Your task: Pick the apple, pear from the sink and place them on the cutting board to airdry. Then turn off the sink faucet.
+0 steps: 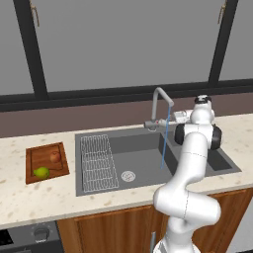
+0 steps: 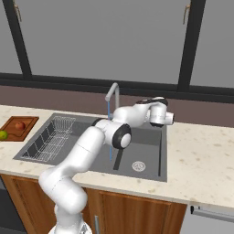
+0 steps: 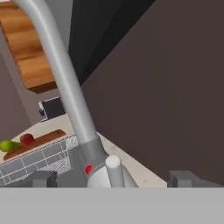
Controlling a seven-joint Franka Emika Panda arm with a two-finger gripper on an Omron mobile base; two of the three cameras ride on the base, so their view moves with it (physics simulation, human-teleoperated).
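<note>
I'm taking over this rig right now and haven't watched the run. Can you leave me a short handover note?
Gripper: open, empty, at the base of the sink faucet, its fingers either side of the lever.
Apple and pear: both on the cutting board, left of the sink.
Done: both fruits moved.
Left: water still runs from the spout; push the lever to turn it off.

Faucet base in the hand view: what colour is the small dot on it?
Red; the dot sits low on the sink faucet, clearest in the hand view.
</note>
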